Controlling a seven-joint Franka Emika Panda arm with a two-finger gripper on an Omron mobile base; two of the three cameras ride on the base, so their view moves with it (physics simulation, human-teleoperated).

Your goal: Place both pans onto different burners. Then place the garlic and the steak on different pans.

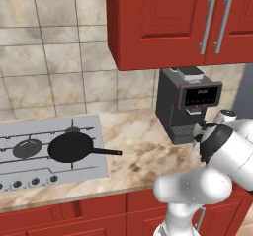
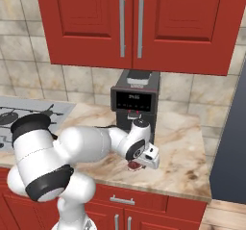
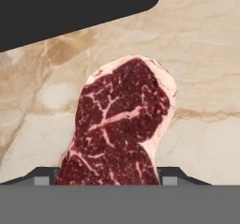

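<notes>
Claw [image 2: 136,165] clamped on steak [image 3: 119,124] low over marble counter [image 3: 206,54], coffee machine [image 2: 134,99] behind

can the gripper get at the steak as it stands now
Yes. The steak is already clamped in the gripper just above the marble counter, a finger at each side.

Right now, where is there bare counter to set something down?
Free: marble counter between the cooktop and coffee machine, past the pan handle; also right of the machine. Crowded: in front of the machine, where the tool holds the steak.
</notes>
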